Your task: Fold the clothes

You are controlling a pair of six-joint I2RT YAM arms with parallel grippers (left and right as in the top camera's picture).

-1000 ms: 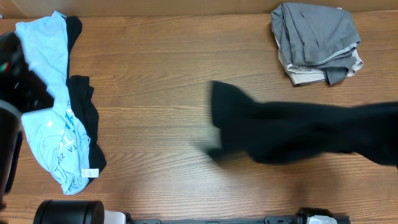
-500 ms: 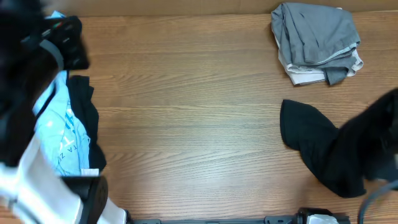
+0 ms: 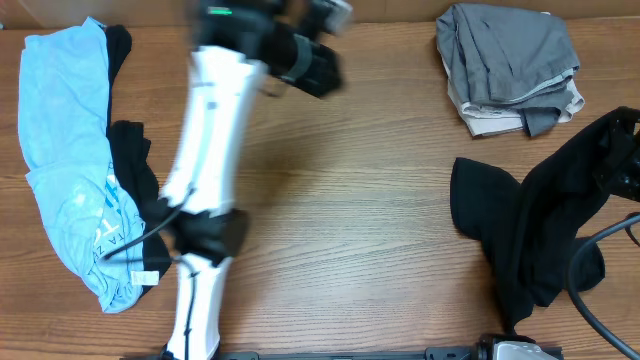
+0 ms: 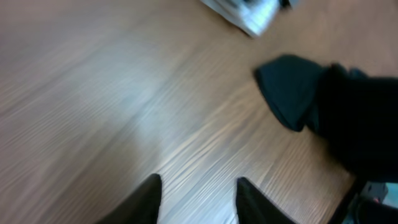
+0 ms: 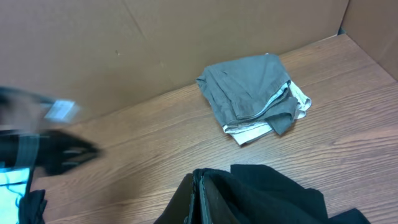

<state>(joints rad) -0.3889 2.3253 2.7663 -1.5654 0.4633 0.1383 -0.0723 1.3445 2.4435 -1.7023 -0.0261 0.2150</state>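
A black garment (image 3: 530, 230) hangs and drapes at the table's right side. My right gripper (image 5: 198, 194) is shut on its bunched edge and holds it up; in the overhead view the cloth hides this gripper. The garment also shows in the left wrist view (image 4: 336, 106). My left gripper (image 3: 312, 62) is open and empty, blurred, above the bare wood at the back middle; its fingers (image 4: 199, 196) are spread apart. A folded grey pile (image 3: 510, 65) lies at the back right and also shows in the right wrist view (image 5: 255, 99).
A light blue shirt (image 3: 65, 150) lies crumpled along the left edge with another black garment (image 3: 135, 185) beside it. A cardboard wall (image 5: 186, 43) runs behind the table. The left arm (image 3: 205, 200) stretches across the left middle.
The left arm has swung from the far left to the back middle. The black garment has swung right and now hangs slightly lower from the right gripper.
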